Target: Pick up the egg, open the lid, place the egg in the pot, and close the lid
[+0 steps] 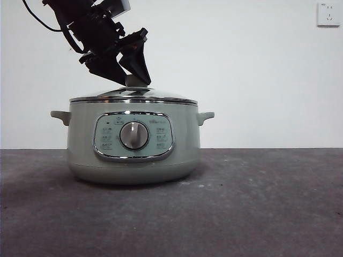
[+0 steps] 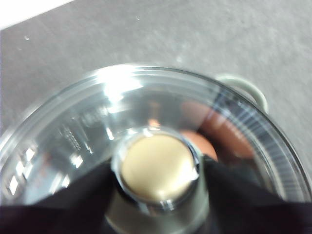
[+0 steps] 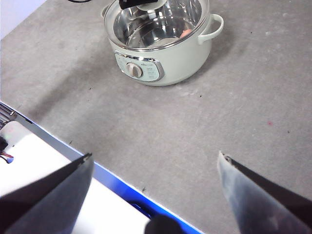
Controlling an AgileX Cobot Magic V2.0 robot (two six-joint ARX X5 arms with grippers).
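Egg [image 2: 202, 141] already lies inside the pot [image 1: 134, 144]; lid [image 1: 134, 95] seated on its rim; left gripper [image 2: 156, 170] opening at the lid's knob [image 2: 157, 168]; release under way; right gripper [image 3: 156, 185] waits spread wide, empty

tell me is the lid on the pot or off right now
On. The lid sits level on the pot, rim to rim, and the left pincer is releasing its knob. The egg shows through the glass.
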